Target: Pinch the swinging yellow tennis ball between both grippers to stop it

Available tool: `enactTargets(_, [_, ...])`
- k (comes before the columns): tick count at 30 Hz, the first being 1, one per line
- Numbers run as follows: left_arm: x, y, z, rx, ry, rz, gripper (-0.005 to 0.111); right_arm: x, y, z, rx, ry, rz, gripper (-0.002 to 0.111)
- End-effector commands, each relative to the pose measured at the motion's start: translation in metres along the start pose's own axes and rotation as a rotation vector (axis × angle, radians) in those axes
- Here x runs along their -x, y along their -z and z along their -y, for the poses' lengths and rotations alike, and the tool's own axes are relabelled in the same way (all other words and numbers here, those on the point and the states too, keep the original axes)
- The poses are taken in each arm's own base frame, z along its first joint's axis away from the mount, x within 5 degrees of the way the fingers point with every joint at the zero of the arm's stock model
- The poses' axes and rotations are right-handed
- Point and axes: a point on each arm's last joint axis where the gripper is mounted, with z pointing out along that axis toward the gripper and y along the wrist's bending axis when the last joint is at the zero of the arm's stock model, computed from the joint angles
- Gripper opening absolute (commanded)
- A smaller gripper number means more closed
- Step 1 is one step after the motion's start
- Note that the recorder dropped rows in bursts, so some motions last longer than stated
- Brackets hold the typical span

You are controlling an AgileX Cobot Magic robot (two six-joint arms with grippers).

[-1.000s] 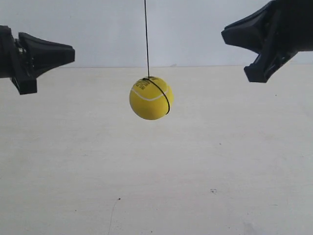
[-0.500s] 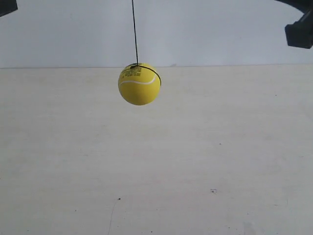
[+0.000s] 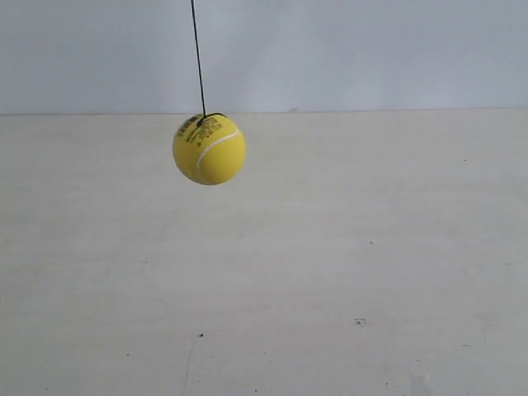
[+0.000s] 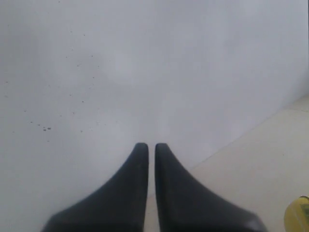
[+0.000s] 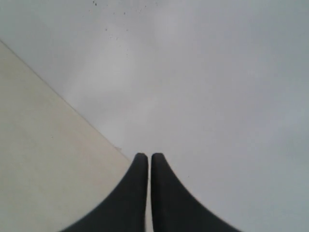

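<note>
1. L gripper: jaws shut, tips nearly touching w/ only a hairline slit btwn them, nothing held. Fingers aim at the pale wall, not at the target.
2. Target, the yellow tennis ball: hangs free on a thin dark string, clear above the table, touching nothing. String leans a bit off vertical, so prob mid-swing. L wrist cam catches only a sliver of it at the frame edge. That puts it off to one side of the L fingers and back behind the tips, level w/ the finger bases rather than ahead.
3. R gripper: jaws shut the same way, empty. Tips aim at the wall, table edge off to one side. Ball not in the R wrist cam, so can't tell which way it lies from the R fingers.
4. Ext view shows neither gripper, so both sit well apart from the ball.
5. Key relation: ball is round, no long axis. Pinch line has to run straight across it, one gripper each side, below the string knot. L arm looks nearer, as only its cam sees the ball. Both need tips swung round toward it first.
</note>
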Motion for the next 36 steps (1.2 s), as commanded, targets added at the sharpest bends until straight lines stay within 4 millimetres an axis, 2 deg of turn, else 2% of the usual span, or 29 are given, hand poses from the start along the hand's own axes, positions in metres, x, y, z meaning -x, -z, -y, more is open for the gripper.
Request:
enactTargets(1, [0.009, 0.017, 0.006, 0.090, -0.032, -0.022, 0.005, 0.006, 0.025, 0.002, -0.082, 0.008, 0.031, 0.000])
enactTargets(14, [0.043, 0.068, 0.047, 0.151, 0.021, 0.170, 0.005, 0.008, 0.104, -0.007, -0.270, -0.037, 0.072, 0.000])
enactTargets(18, [0.052, 0.095, 0.073, 0.160, -0.006, 0.265, 0.005, 0.002, 0.135, -0.015, -0.310, -0.053, 0.088, 0.000])
enactTargets(22, [0.039, 0.120, 0.094, 0.229, -0.017, 0.347, 0.005, -0.012, 0.164, -0.022, -0.306, -0.092, 0.087, 0.000])
enactTargets(24, [0.016, 0.125, 0.103, 0.243, -0.008, 0.351, 0.005, -0.021, 0.184, -0.026, -0.308, -0.126, 0.121, 0.000])
enactTargets(27, [-0.015, 0.124, 0.106, 0.257, 0.034, 0.329, 0.005, -0.030, 0.202, -0.030, -0.276, -0.193, 0.183, 0.000])
enactTargets(30, [-0.042, 0.112, 0.103, 0.236, 0.090, 0.254, 0.005, -0.043, 0.191, -0.033, -0.195, -0.240, 0.138, 0.000])
enactTargets(36, [-0.063, 0.106, 0.100, 0.245, 0.086, 0.199, 0.005, -0.068, 0.152, -0.048, -0.132, -0.247, 0.080, 0.000])
